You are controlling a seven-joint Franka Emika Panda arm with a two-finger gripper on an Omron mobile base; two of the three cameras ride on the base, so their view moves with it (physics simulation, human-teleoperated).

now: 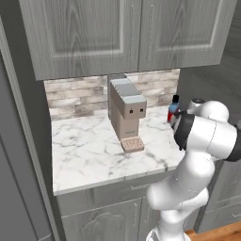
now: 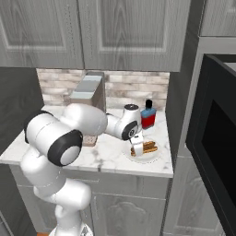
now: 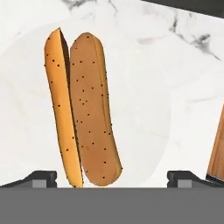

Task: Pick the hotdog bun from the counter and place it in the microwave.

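The hotdog bun (image 3: 87, 118) lies on a white plate (image 3: 144, 109) right under my hand: a tan speckled bun with a thinner orange strip along one side. My gripper (image 3: 113, 178) is open, its fingertips (image 3: 41, 177) wide apart on either side of the bun's near end, touching nothing. From the right base view, the gripper (image 2: 137, 148) hangs low over the bun (image 2: 149, 147) on the plate (image 2: 144, 158), near the right end of the marble counter (image 2: 106, 154). The microwave (image 2: 216, 138) stands to the right, its black-framed front dark.
A blue bottle with a red label and a black cap (image 2: 148, 116) stands just behind the plate. The tan coffee machine (image 1: 127, 113) sits mid-counter against the brick backsplash. Grey cabinets (image 1: 127, 33) hang overhead. A brown edge (image 3: 217, 148) shows at the hand view's right border.
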